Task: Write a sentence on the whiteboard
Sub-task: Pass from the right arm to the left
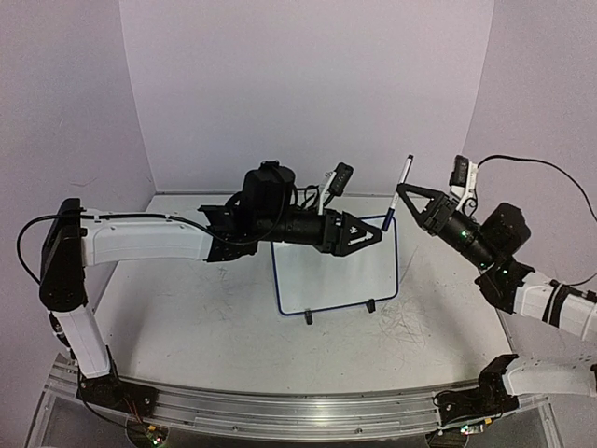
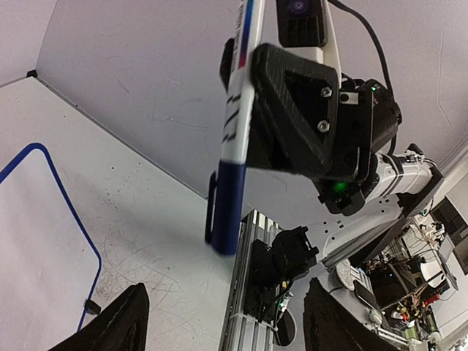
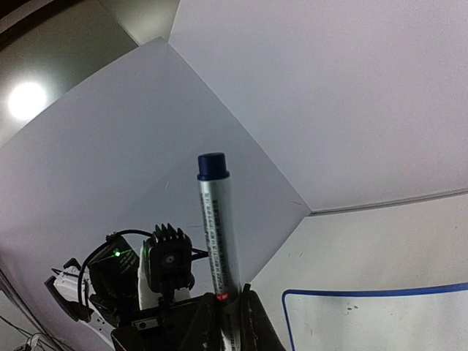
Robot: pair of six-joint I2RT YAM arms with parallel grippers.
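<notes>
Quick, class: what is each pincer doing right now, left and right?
Left pincer: open, holding nothing.
Right pincer: closed on a marker.

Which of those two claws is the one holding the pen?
The right gripper: it is shut on the marker. The left gripper is open, gripping nothing.

Blue-rimmed white whiteboard [image 1: 338, 282]; blue-capped white marker [image 1: 397, 191].
</notes>
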